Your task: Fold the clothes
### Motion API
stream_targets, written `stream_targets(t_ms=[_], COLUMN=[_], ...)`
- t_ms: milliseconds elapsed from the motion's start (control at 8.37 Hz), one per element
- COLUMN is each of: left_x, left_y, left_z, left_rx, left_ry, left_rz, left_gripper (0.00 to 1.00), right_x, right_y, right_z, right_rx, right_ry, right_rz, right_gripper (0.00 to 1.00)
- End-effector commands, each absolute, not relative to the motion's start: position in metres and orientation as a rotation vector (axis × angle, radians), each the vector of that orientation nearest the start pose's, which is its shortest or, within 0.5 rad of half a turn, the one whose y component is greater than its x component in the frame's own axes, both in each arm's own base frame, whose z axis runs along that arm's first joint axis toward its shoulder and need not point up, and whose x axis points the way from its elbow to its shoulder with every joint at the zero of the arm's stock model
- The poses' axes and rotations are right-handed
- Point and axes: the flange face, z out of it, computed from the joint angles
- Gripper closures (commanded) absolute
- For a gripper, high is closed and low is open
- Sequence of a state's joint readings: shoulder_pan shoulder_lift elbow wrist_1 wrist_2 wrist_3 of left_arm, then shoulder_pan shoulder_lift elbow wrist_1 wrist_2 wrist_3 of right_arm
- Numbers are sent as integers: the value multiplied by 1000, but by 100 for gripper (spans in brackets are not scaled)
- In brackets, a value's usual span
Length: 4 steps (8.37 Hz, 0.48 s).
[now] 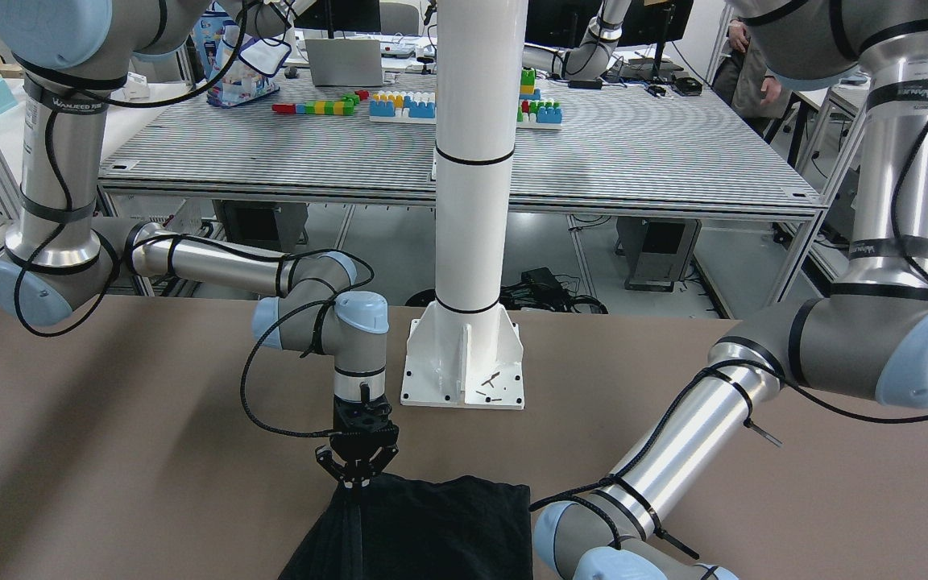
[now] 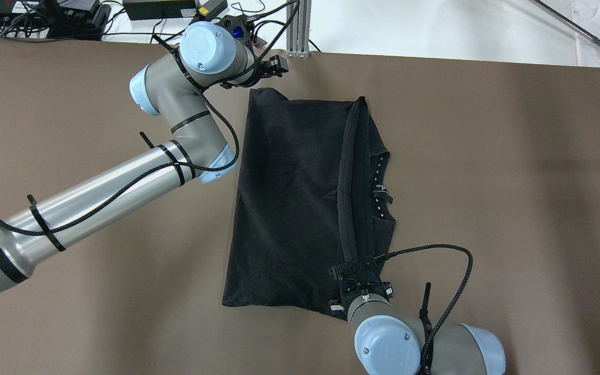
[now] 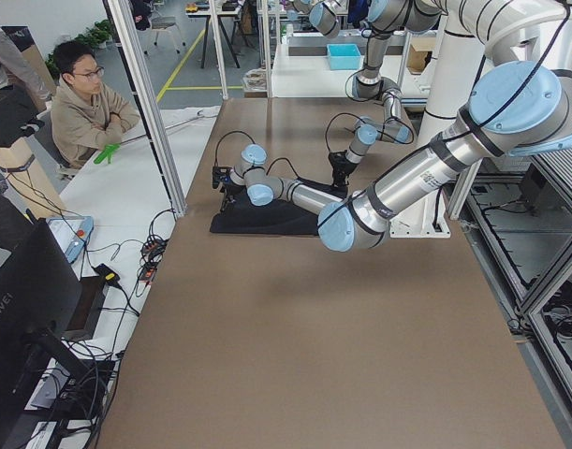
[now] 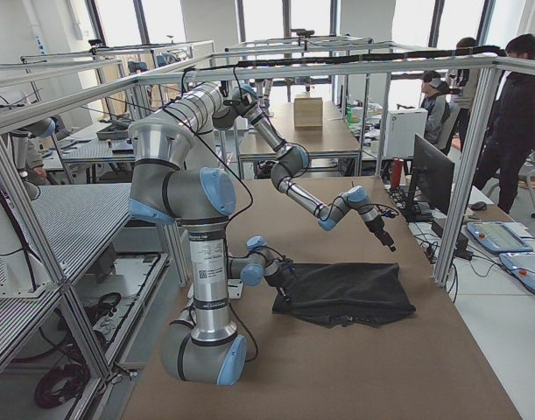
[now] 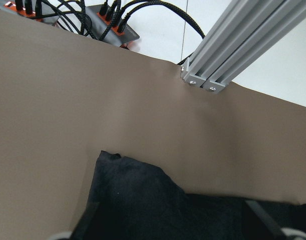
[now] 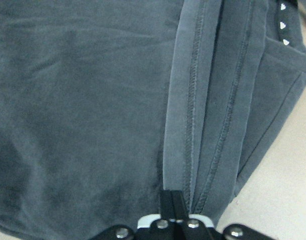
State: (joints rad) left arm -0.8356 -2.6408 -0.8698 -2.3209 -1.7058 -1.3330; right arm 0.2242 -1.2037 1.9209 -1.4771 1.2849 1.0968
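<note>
**Garment flat on table, right gripper pinching its stitched band**

Black garment [image 2: 289, 198] lies spread on the brown table [image 2: 487, 156], in front of the white pillar [image 1: 472, 161]. The front-facing view cuts off all but its near-robot edge at the bottom of the frame.

Right gripper [image 1: 355, 482] is at the garment's robot-side edge. The overhead view hides the fingertips under the wrist. The right wrist view shows the fingers closed tight on the stitched band, which runs away from them as a ridge. Right of the band lies a layer of fabric with small white marks, too small to read.

Left gripper [image 2: 274, 65] is at the garment's far left corner, near the table's far edge. It is out of frame in the front-facing view. The left wrist view shows only dark blurred finger edges at the bottom corners, spread apart, with the fabric corner between them and nothing gripped.

An aluminium post [image 5: 228, 45] and cables [image 5: 117, 15] sit just past the table edge. Toy blocks [image 1: 403, 105] are on the table behind the pillar. A person [image 3: 84, 108] sits beyond the table in the left side view.
</note>
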Motion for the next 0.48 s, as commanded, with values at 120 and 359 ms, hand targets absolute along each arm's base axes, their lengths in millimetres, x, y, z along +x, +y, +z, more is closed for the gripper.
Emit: stream_targets(t_ms=[120,359], left_x=[495,495], left_y=[-727,-726], left_z=[177,177], left_rx=[474,473], left_ry=[1034,1034], left_rz=[-458,-459], left_gripper=[0,0], right_x=[-506,-482], right_y=[-291,-293], right_z=[291,319], right_rx=[556,556], right_ry=[-667,-626], right_rz=[-204,-209], right_gripper=[100,100])
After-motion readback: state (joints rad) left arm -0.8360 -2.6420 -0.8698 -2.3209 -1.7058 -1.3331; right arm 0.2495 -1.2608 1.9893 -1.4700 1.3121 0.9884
